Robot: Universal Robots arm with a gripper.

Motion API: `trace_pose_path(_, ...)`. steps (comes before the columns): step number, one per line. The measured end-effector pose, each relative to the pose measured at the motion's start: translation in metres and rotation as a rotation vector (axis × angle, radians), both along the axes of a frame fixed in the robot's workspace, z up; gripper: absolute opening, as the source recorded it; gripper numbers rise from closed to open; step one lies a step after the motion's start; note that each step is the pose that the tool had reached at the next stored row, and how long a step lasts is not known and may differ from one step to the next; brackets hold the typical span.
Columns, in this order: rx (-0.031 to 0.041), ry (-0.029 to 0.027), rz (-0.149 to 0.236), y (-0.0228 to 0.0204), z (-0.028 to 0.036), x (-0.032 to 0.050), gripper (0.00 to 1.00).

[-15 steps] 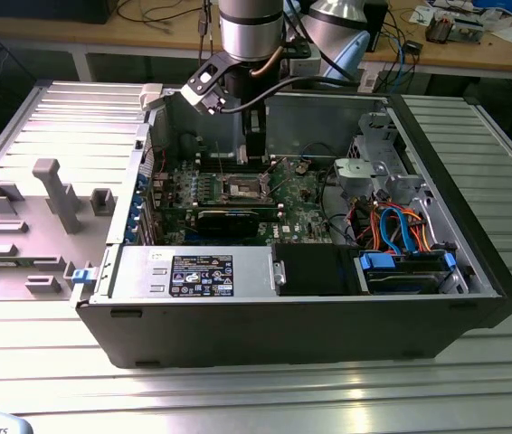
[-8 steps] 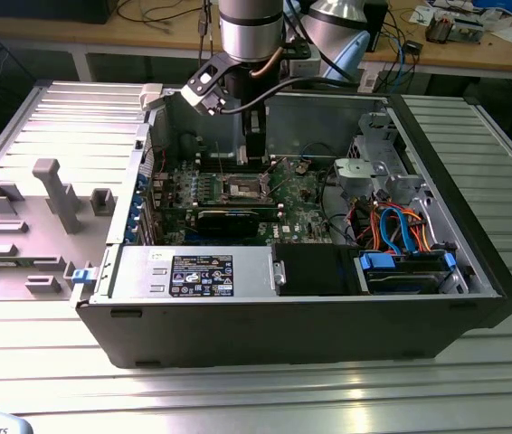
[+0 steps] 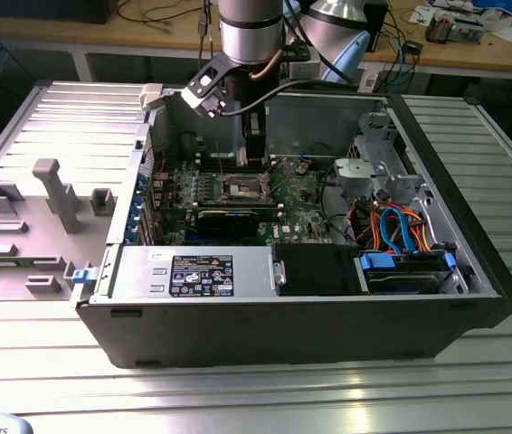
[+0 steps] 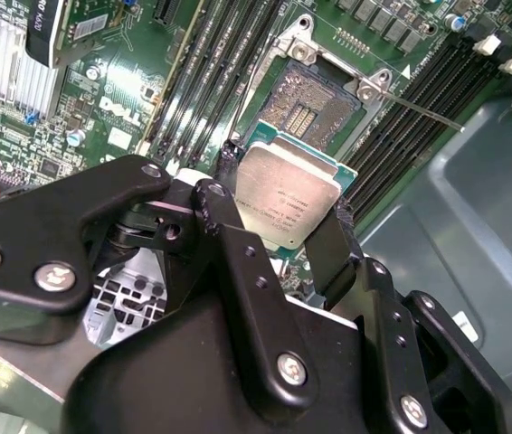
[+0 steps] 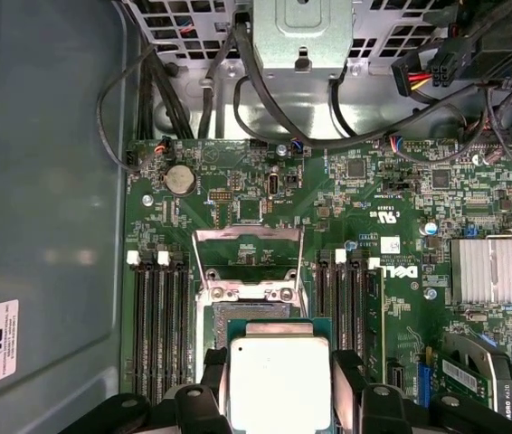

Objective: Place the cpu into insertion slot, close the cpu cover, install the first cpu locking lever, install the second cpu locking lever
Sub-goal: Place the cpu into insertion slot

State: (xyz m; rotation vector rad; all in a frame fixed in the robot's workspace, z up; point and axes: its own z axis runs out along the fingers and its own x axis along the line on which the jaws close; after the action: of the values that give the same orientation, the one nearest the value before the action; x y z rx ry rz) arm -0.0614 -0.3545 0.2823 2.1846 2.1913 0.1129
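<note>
One cpu (image 4: pixel 289 201), flat square, silvery-grey lid w/ faint print, green edge, pinched at two sides by my gripper (image 4: pixel 283 206), fingers closed onto it. It hangs near the open insertion slot (image 3: pixel 242 187), mid-frame in exterior view; cpu cover (image 5: pixel 247 234) stands up.

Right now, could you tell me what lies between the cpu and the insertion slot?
Nothing: in the second wrist view the stretch from the held cpu to the open insertion slot is bare.

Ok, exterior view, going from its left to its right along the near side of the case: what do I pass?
Grey fixture blocks → silver power supply → black drive bay → blue drive caddy. Gripper, shut on the cpu, is farther back than these; left out.
</note>
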Motion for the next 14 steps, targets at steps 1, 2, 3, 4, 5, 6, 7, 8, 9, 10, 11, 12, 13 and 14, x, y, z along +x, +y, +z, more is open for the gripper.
trace_pose_path(1, -0.0001, 0.0, 0.0, 0.0, -0.0002, 0.0, 0.54)
trace_pose_path(2, -0.0001, 0.0, 0.0, 0.0, -0.0003, 0.0, 0.54)
trace_pose_path(3, 0.0, 0.0, 0.0, 0.0, -0.0006, 0.0, 0.54)
trace_pose_path(4, 0.0, 0.0, 0.0, 0.0, -0.0007, 0.0, 0.54)
trace_pose_path(5, 0.0, 0.0, 0.0, 0.0, -0.0007, 0.0, 0.54)
trace_pose_path(6, -0.0001, 0.0, 0.0, 0.0, -0.0007, 0.0, 0.54)
trace_pose_path(7, 0.0, 0.0, 0.0, 0.0, -0.0007, 0.0, 0.54)
trace_pose_path(8, -0.0001, 0.0, 0.0, 0.0, -0.0007, 0.0, 0.54)
trace_pose_path(9, -0.0001, 0.0, 0.0, 0.0, -0.0007, 0.0, 0.54)
trace_pose_path(10, 0.0, 0.0, 0.0, 0.0, -0.0007, -0.0001, 0.54)
trace_pose_path(11, 0.0, -0.0001, 0.0, 0.0, -0.0008, -0.0002, 0.54)
trace_pose_path(12, 0.0001, -0.0001, 0.0, 0.0, -0.001, -0.0003, 0.54)
trace_pose_path(13, 0.0003, -0.0002, 0.0, 0.0, -0.0014, -0.0003, 0.54)
trace_pose_path(14, 0.0002, -0.0002, 0.0, 0.0001, -0.0019, -0.0003, 0.54)
